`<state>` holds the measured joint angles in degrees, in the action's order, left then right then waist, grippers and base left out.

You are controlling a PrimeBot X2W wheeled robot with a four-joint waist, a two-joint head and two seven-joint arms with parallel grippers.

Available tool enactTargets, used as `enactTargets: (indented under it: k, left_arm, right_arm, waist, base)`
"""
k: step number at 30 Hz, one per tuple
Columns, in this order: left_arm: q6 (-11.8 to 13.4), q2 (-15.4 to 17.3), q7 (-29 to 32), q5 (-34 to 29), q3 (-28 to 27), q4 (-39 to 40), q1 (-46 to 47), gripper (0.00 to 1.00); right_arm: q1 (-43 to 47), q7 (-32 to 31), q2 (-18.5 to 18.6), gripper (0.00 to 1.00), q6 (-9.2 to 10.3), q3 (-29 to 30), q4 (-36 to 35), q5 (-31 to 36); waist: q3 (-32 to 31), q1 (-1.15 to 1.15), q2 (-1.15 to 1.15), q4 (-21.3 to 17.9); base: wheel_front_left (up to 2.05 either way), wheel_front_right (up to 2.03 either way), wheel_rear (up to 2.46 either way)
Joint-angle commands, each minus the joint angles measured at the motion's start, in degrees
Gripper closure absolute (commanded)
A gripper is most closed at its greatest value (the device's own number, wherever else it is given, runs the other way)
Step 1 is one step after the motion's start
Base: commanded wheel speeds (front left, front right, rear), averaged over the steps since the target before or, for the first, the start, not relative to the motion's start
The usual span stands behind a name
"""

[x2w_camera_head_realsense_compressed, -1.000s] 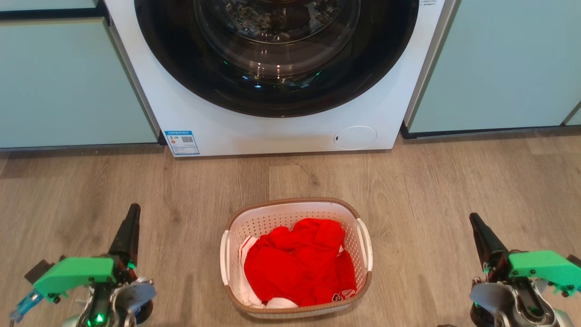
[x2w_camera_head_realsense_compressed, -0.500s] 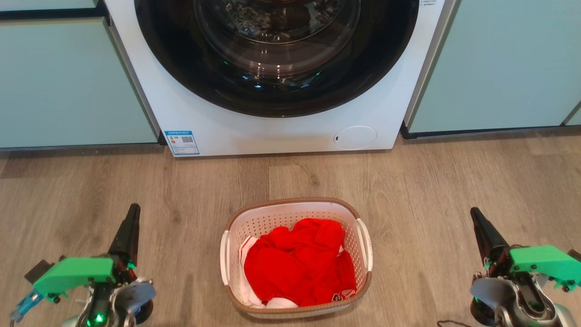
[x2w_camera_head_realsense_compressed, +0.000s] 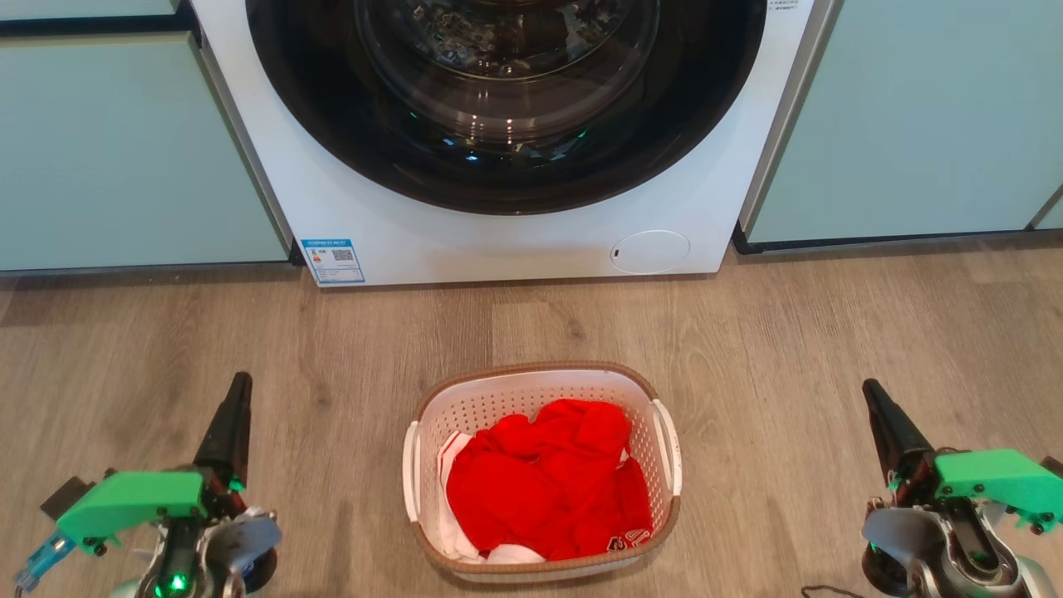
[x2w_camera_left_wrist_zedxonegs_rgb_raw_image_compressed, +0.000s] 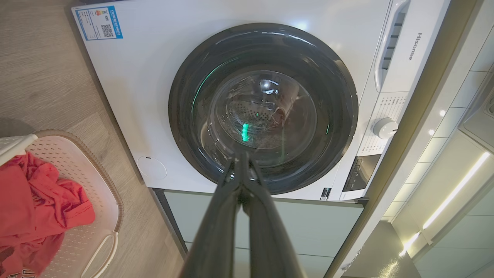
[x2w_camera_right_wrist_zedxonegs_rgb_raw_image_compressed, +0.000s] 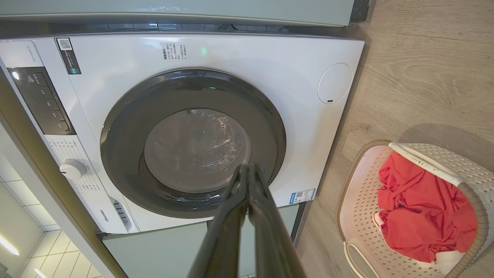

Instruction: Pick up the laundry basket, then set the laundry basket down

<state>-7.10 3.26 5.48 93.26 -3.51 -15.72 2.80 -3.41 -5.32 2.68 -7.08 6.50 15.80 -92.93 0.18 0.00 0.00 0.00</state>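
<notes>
At lower centre of the head view, the laundry basket (x2w_camera_head_realsense_compressed: 498,404) sits on the wood floor (x2w_camera_head_realsense_compressed: 789,332) below the washing machine (x2w_camera_head_realsense_compressed: 498,249), with red clothing (x2w_camera_head_realsense_compressed: 548,486) inside (some white cloth shows beneath). The left gripper (x2w_camera_head_realsense_compressed: 239,386) at lower left and the right gripper (x2w_camera_head_realsense_compressed: 872,390) at lower right flank it, well apart from it. Each has its fingers pressed together on nothing.

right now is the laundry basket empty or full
Partly full: red clothes lie bunched inside the laundry basket, covering most of its bottom and sitting below the rim.
</notes>
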Motion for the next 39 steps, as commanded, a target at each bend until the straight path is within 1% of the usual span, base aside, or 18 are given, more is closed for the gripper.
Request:
enactTargets:
  k: [1, 39]
  left_arm:
    - [-0.38, 0.31, 0.26, -0.32, -2.08, 1.7, 3.3, 1.0]
    - [-0.38, 0.03, 0.58, -0.65, -2.48, 1.69, 3.34, 1.0]
  right_arm:
    - [-2.69, -0.43, 0.88, 1.0, -0.41, -0.89, -1.83, 0.01]
    - [-2.72, -0.75, 0.6, 1.0, -0.41, -0.5, -1.81, 0.33]
  waist:
    - [0.0, 0.0, 0.0, 0.0]
    - [0.0, 0.0, 0.0, 0.0]
  base:
    - [0.0, 0.0, 0.0]
    - [0.0, 0.0, 0.0]
